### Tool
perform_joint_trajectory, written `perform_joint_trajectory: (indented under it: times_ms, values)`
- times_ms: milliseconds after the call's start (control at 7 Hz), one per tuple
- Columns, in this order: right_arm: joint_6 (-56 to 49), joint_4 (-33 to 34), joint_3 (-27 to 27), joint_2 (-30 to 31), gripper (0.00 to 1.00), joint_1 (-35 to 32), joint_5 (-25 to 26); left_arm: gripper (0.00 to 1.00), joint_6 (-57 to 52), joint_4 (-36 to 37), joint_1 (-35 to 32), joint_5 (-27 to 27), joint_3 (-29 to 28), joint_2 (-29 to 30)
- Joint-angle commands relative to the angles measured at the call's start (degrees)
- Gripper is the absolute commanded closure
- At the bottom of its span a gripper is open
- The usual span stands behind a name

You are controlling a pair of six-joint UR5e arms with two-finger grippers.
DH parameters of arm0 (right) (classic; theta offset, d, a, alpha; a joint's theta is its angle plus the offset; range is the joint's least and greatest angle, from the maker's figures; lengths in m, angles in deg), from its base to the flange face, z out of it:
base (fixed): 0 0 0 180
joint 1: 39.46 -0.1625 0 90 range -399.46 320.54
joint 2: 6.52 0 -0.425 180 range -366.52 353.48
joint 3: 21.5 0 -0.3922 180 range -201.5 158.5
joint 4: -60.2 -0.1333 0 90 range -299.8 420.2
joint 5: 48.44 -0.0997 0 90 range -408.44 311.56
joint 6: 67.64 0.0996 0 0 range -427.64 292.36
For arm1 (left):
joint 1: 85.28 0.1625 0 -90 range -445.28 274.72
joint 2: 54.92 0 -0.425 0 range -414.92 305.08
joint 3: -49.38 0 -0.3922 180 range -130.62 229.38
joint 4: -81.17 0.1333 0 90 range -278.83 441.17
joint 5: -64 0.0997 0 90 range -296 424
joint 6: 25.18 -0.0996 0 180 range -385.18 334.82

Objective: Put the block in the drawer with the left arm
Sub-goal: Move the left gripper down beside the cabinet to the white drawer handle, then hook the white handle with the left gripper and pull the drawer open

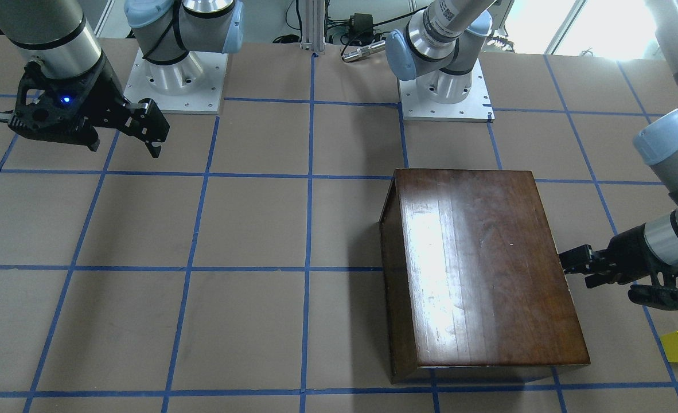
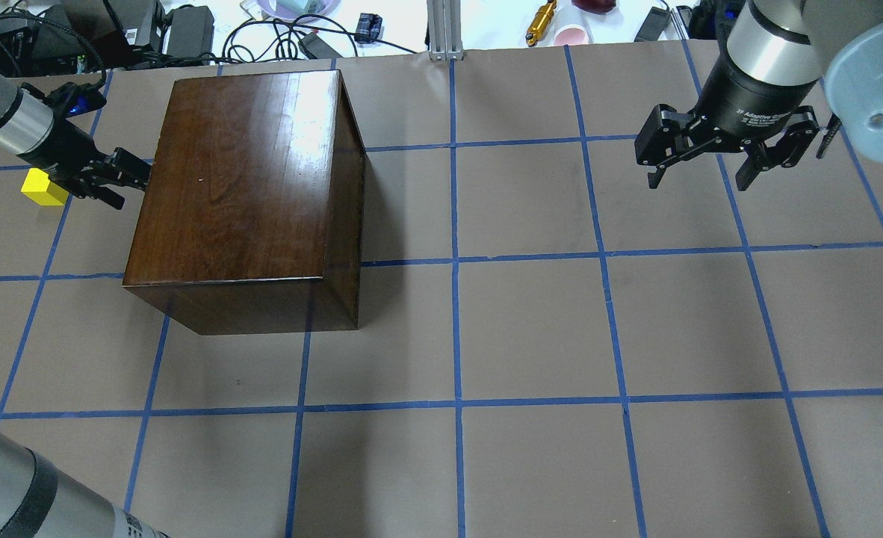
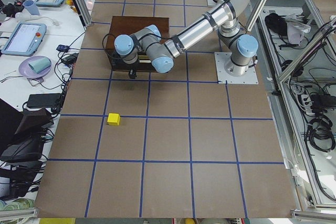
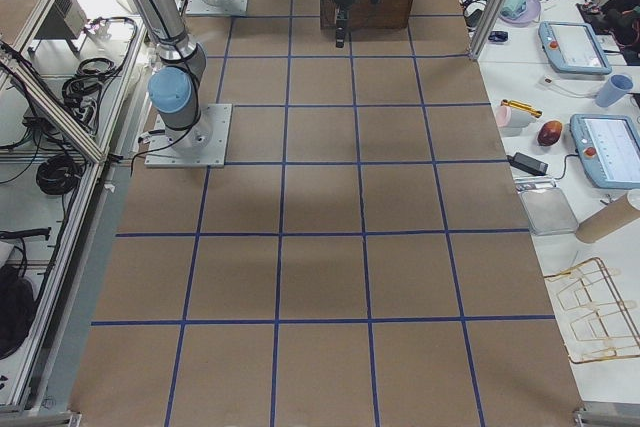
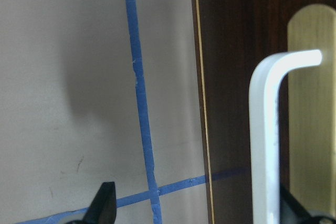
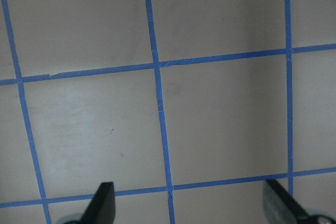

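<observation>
**Six cams, one table (image 1: 247, 229)**

Overhead sat behind the robot (image 1: 442, 86), looking forward and down; front cam faced it from across the table. Both caught the brown cabinet (image 2: 240, 172). Side cams looked along the table from each end, farther back. Wrist cams were super close, the left one right against the drawer (image 5: 239, 103).

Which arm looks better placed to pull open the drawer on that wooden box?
Left. The left hand is open right at the cabinet's drawer end, the handle close in its wrist view, and the yellow block lies nearby. The right hand hangs over the table far from the cabinet.
</observation>
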Motion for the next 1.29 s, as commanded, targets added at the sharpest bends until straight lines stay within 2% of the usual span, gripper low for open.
perform_joint_trajectory:
  times_ms: [0,1143]
  values:
    - [0.00,0.00,0.00,0.00,0.00,0.00,0.00,0.02,-0.25,0.16,0.09,0.07,-0.68,0.29]
    - [0.00,0.00,0.00,0.00,0.00,0.00,0.00,0.02,-0.87,1.92,2.90,0.60,-0.77,0.29]
